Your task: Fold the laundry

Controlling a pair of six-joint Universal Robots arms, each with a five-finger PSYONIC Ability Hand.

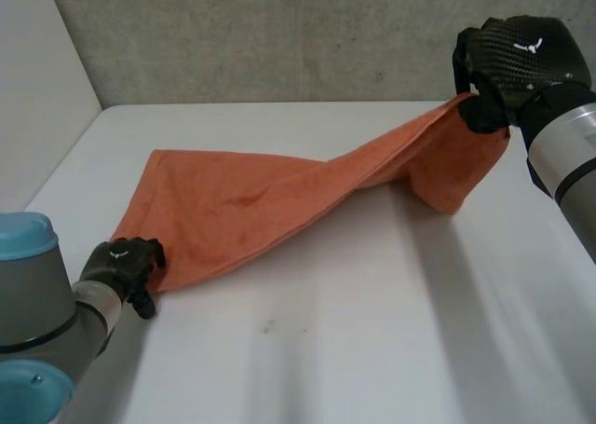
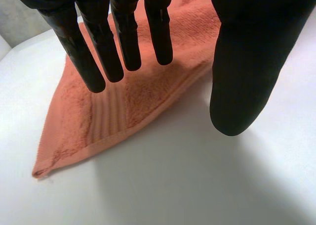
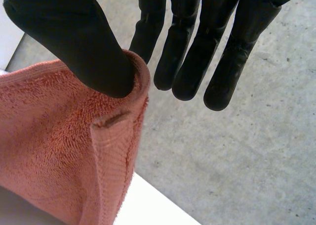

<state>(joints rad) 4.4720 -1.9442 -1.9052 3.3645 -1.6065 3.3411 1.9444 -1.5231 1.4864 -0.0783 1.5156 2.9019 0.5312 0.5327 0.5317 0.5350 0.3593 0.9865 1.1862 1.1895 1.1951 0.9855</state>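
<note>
An orange towel [image 1: 251,200] stretches across the white table [image 1: 372,349] from the near left up to the far right. My right hand [image 1: 507,61] is raised above the table's far right side and pinches one towel corner [image 3: 113,121] between its thumb [image 3: 74,42] and a finger, so that end hangs off the surface. My left hand [image 1: 121,264] is low at the towel's near left corner. Its fingers [image 2: 98,52] are straight and spread just above the towel [image 2: 123,106], its thumb [image 2: 242,71] stands over bare table beside the hem, and it holds nothing.
A grey concrete wall [image 1: 279,33] runs behind the table, and a white panel [image 1: 37,88] closes the left side. A small dark speck [image 1: 267,328] lies on the table in front of the towel.
</note>
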